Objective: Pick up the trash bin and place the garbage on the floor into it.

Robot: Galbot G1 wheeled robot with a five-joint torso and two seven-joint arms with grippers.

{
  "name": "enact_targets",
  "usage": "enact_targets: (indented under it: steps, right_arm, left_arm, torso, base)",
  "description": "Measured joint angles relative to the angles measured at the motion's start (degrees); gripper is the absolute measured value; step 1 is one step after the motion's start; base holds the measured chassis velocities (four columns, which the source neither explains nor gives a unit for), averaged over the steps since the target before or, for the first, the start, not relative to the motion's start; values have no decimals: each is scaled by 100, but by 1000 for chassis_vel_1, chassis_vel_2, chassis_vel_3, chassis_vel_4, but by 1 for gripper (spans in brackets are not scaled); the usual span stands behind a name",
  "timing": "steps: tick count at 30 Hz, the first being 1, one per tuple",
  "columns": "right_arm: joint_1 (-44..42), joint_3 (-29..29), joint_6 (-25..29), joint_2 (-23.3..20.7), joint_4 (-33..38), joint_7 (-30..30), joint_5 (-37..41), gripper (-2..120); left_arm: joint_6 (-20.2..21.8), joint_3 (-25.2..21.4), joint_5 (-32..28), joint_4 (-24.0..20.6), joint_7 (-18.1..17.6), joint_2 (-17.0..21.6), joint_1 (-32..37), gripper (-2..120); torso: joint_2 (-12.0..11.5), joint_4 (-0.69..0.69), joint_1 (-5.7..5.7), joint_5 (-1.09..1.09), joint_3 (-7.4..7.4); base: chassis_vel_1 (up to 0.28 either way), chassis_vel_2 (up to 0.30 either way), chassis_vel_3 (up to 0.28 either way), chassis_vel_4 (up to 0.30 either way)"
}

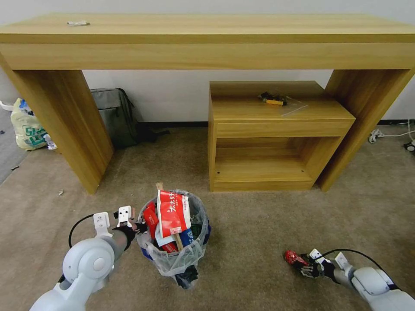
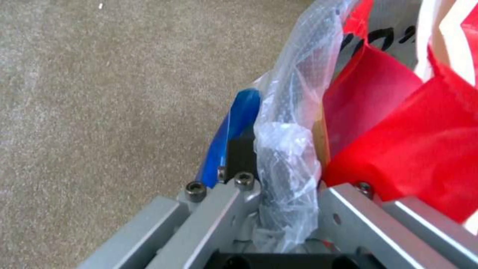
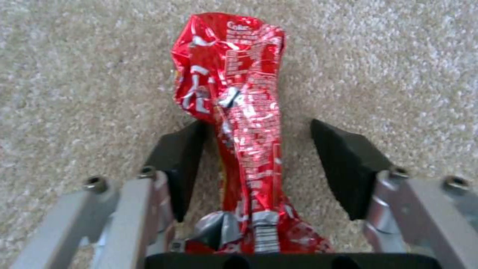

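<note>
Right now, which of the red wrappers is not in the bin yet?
The crumpled shiny red wrapper lying on the carpet between the open fingers of the right gripper. The other red wrappers stand inside the trash bin, whose rim the left gripper clamps.

Wall [image 1: 181, 97]: pale, plain, running behind the furniture | Floor [image 1: 259, 224]: beige-brown short-pile carpet, meeting grey carpet [image 1: 6, 151] at far left | Desk [image 1: 207, 39]: long light-wood unit standing against the wall | Cabinet [image 1: 272, 129]: low open-shelf unit sitting under the desk, right side | Lighting: falling evenly.
</note>
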Motion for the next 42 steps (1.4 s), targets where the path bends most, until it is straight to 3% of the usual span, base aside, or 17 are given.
enact_targets:
  steps: [11, 14, 23, 35, 37, 38, 42]
  right_arm:
    - [-71, 58, -105, 22, 153, 52, 2, 24]
    - [-162, 174, -150, -9, 266, 106, -10, 20]
    - [-511, 490, -261, -78, 906, 126, 90, 20]
    - [-58, 875, -542, -65, 2411, 328, 967, 20]
    - [106, 795, -722, -38, 2713, 450, 1252, 20]
    - [453, 518, -1030, 37, 3303, 674, 1744, 20]
    - [874, -42, -1398, 189, 4033, 876, 2129, 20]
  left_arm:
    - [0, -22, -16, -60, -2, 21, 54, 0]
    - [0, -24, -16, -69, -4, 23, 66, 0]
    - [1, -21, -3, -129, -4, 11, 109, 0]
    - [1, 8, 47, -146, -18, 10, 156, 0]
    - [1, 33, 56, -115, -20, 5, 137, 0]
    - [1, 70, 66, -56, -32, 8, 93, 0]
    - [1, 159, 62, 10, -37, 57, 26, 0]
  torso:
    - [0, 4, 0, 9, 1]
    - [-1, 3, 0, 1, 2]
    - [-1, 1, 0, 5, 1]
    - [-1, 1, 0, 3, 2]
    - [-1, 2, 0, 3, 1]
    - [-1, 4, 0, 2, 1]
    - [-1, 2, 0, 3, 1]
  base:
    - [0, 0, 0, 0]
    - [0, 0, 0, 0]
    - [0, 0, 0, 0]
    - [0, 0, 0, 0]
    - [0, 0, 0, 0]
    - [0, 0, 0, 0]
    - [0, 0, 0, 0]
